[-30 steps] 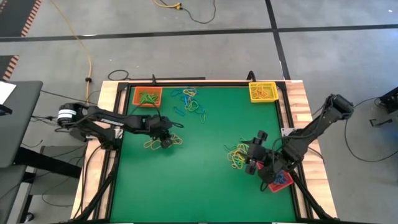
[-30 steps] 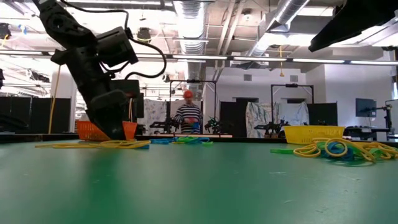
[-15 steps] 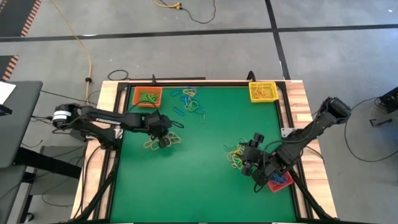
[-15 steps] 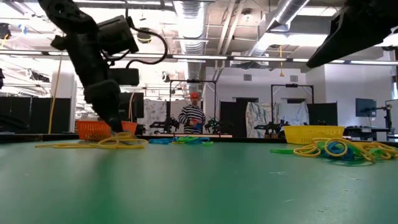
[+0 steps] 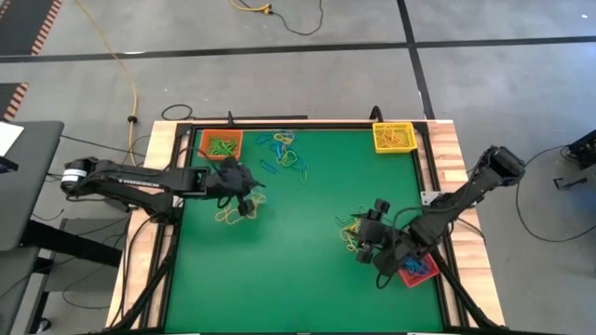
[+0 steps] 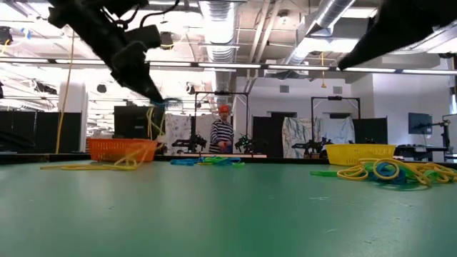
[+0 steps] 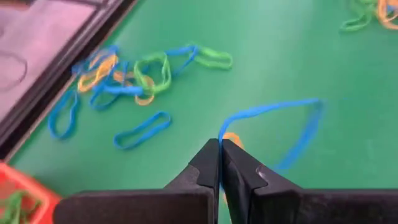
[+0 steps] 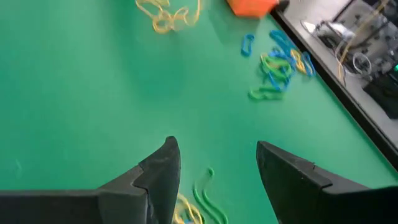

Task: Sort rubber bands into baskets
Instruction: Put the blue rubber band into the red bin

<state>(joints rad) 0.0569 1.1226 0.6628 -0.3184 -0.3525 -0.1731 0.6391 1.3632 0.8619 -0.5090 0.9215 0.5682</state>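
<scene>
Sorting continues on the green counter (image 5: 279,261), taking the orange basket (image 5: 221,145) as landmark: the left pincer (image 7: 219,147), just beside it, is clamped shut on a blue rubber band (image 7: 273,121), lifted clear. Next it needs the proper basket. Well apart, the right pincer (image 8: 214,163) gapes empty above a mixed pile (image 5: 352,233).

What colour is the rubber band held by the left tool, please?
Blue; the rubber band hangs from the shut left tool, clearest in the left wrist view.

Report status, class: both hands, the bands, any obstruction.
Left hand shut on blue rubber band, lifted near orange basket. Right hand open above mixed band pile. Nothing obstructing.
</scene>
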